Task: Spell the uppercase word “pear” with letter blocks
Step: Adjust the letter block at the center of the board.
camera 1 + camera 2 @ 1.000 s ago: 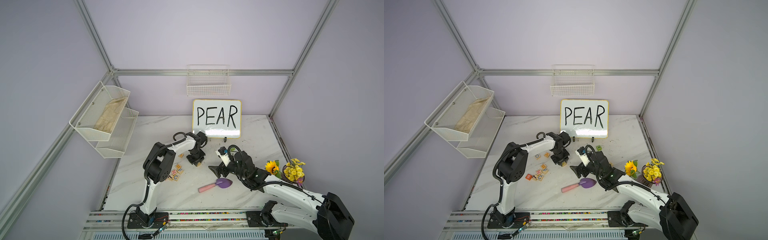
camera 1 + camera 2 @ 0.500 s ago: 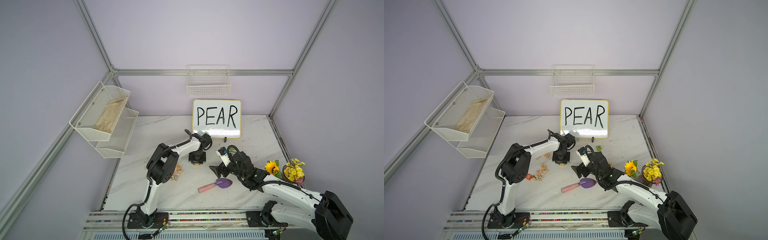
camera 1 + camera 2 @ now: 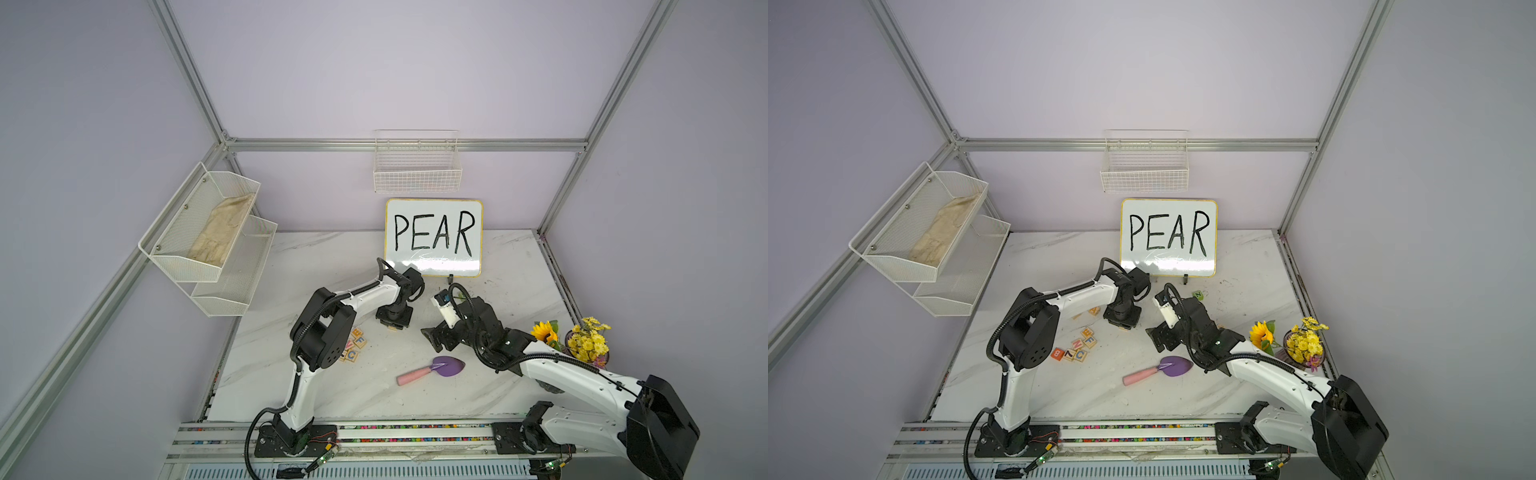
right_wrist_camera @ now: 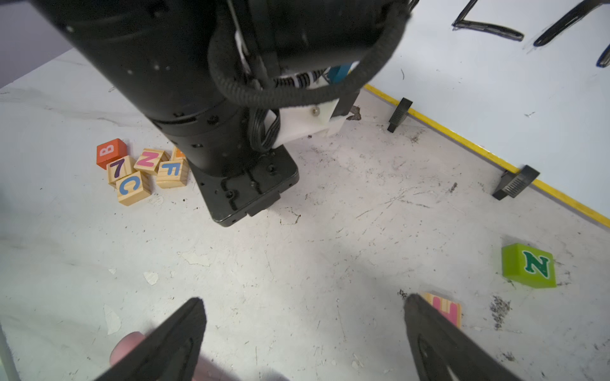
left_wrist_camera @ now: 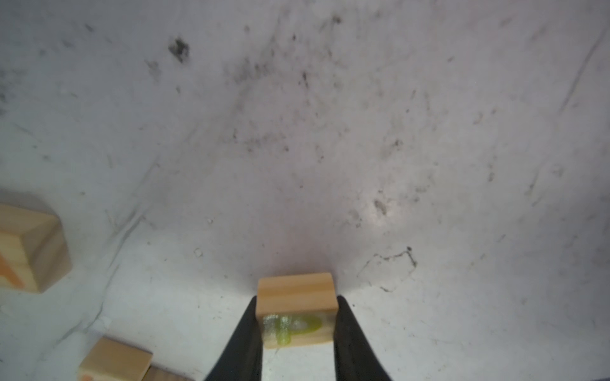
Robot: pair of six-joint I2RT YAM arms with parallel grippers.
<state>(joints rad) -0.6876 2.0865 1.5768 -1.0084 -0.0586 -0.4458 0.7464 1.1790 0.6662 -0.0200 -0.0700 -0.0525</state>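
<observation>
My left gripper [image 5: 297, 301] is shut on a pale-wood letter block [image 5: 295, 297] whose face shows a yellow-green letter that looks like a P. It points straight down at the table in front of the whiteboard in both top views [image 3: 394, 322] [image 3: 1122, 320]; I cannot tell if the block touches the table. My right gripper [image 4: 303, 300] stands open and empty just to the right [image 3: 434, 336]. A wooden block with a pink letter [image 4: 445, 308] lies beside one of its fingers, half hidden. Two more wooden blocks [image 5: 29, 247] [image 5: 112, 359] lie near the left gripper.
A cluster of blocks lettered B, 7, N, F, C [image 4: 145, 171] [image 3: 1077, 349] lies under the left arm. A green N cube [image 4: 528, 267] sits near the PEAR whiteboard [image 3: 433, 237]. A purple trowel [image 3: 432, 370] lies near the front; flowers [image 3: 588, 343] stand at the right edge.
The left wrist has turned so the gripper points straight down, still shut on its block. The right arm has moved slightly.
</observation>
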